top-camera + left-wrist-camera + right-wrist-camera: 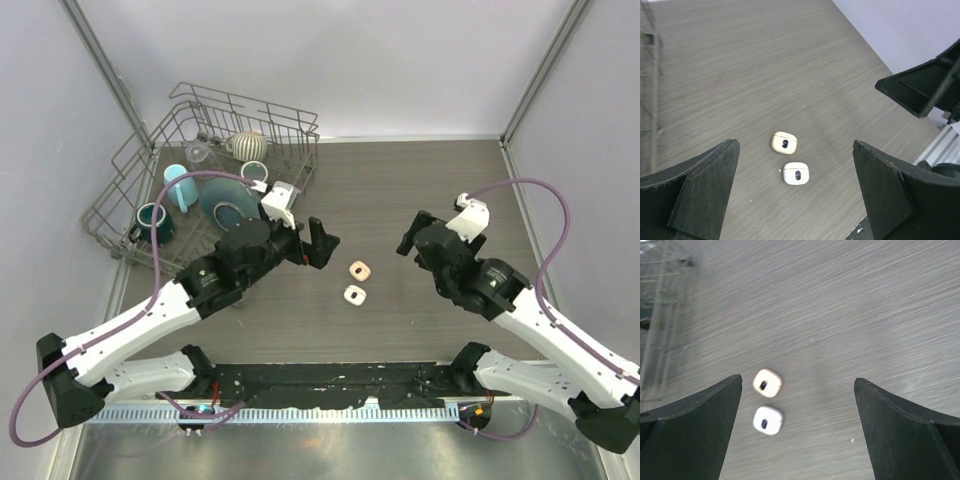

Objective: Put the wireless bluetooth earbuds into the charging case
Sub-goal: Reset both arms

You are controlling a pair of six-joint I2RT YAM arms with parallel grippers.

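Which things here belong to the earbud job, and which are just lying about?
For the job:
- peach case
- white case
- left gripper and right gripper, both open and empty
No loose earbuds show.

Lying about:
- rack at the far left
- in it: blue cup, teal mug, plate

The bare table [400, 180] lies open between the left gripper [325, 243] and the right gripper [408, 240], both spread wide and well apart. Only the peach charging case [360, 269] and the white charging case [353, 294] sit in that gap, just beside each other (neither touches a finger). A wire dish rack [290, 130] holding cups [178, 190] and plates [225, 200] blocks the far-left corner, close to the left arm [150, 310]. Walls [300, 60] close off the left, right and far sides.
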